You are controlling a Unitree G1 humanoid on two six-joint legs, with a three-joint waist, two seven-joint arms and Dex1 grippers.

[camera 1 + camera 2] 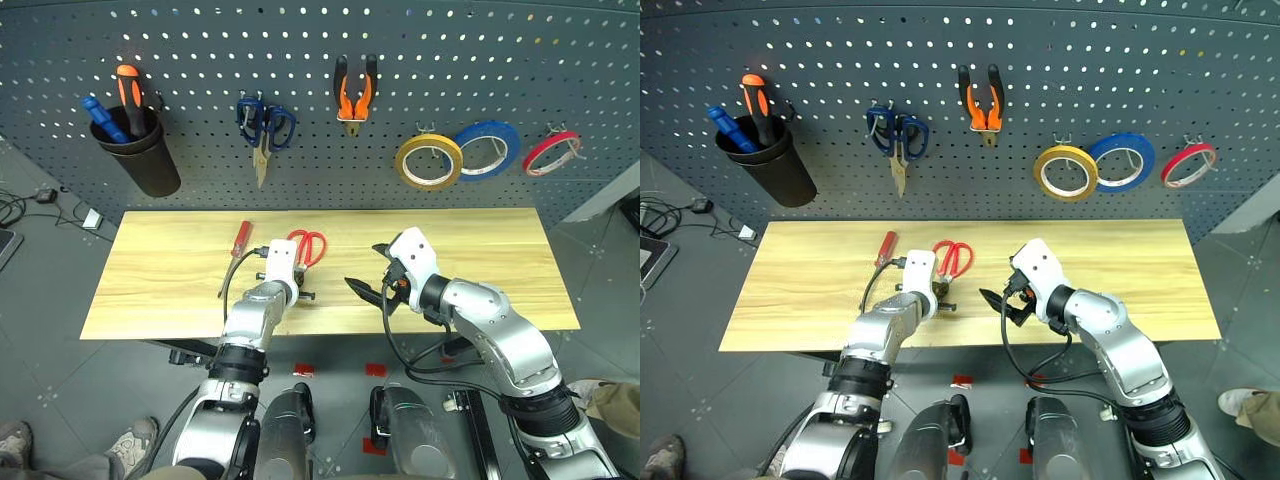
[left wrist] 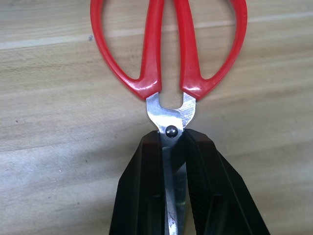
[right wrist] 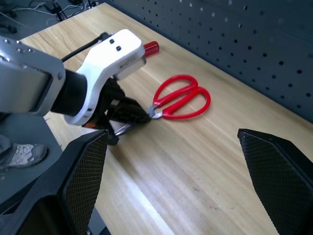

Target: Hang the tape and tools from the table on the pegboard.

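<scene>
now my left gripper (image 2: 171, 196) is clenched on the blades of the red scissors (image 2: 168, 54), just behind the pivot; they lie flat on the table (image 1: 480, 250), handles toward the pegboard (image 1: 300, 40). my right gripper (image 3: 171, 191) hangs spread wide, holding nothing, near them. the red screwdriver (image 1: 241, 237) lies just beside the scissors. the pliers (image 1: 354, 95) and yellow tape (image 1: 428, 161) hang on the pegboard.

Both arms are silver-grey metal with black joint bands. Each wrist ends in a white housing, where the left gripper (image 3: 128, 111) and right gripper (image 1: 366, 291) carry black fingers with crosshatched pads. Black cables loop beside the wrists, apparently plugged into the housings.
</scene>
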